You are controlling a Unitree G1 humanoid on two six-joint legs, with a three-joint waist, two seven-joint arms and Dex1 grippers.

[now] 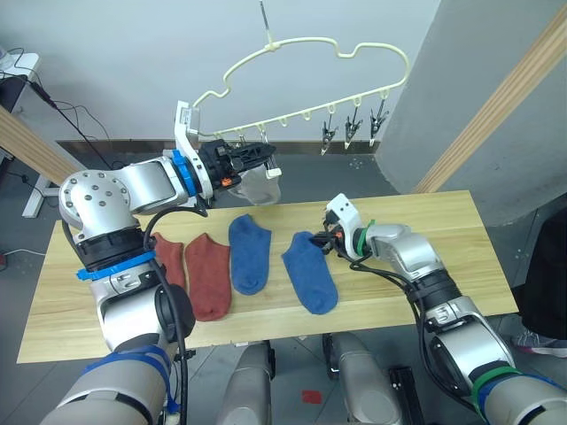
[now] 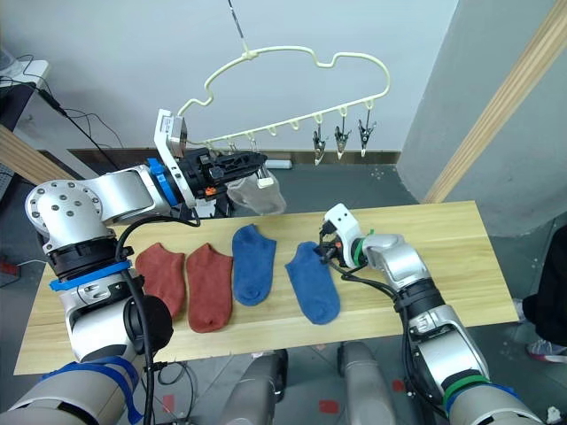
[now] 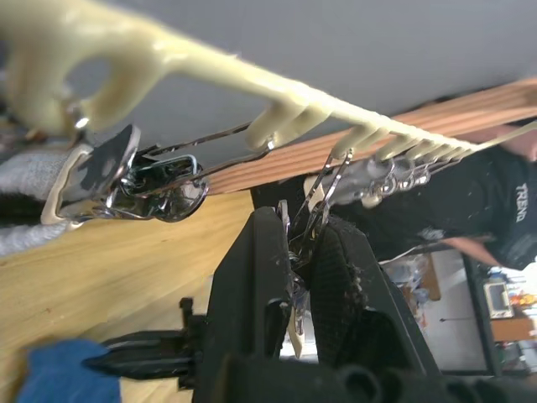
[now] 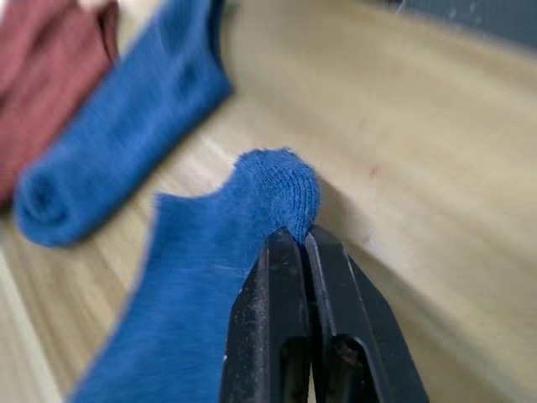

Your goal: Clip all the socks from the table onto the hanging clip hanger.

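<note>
The pale-yellow clip hanger hangs over the table's far edge. My left gripper is raised to its row of clips, and the left wrist view shows its fingers shut on a metal clip. A light grey sock hangs from the hanger just below that gripper. On the table lie two rust-red socks and a blue sock. My right gripper is low at mid-table, shut on the cuff of a second blue sock.
Three free clips hang at the hanger's right end. A slanted wooden beam stands behind the table's right end. A person in dark clothes stands at the right edge. Bare tabletop lies to the right of the blue sock.
</note>
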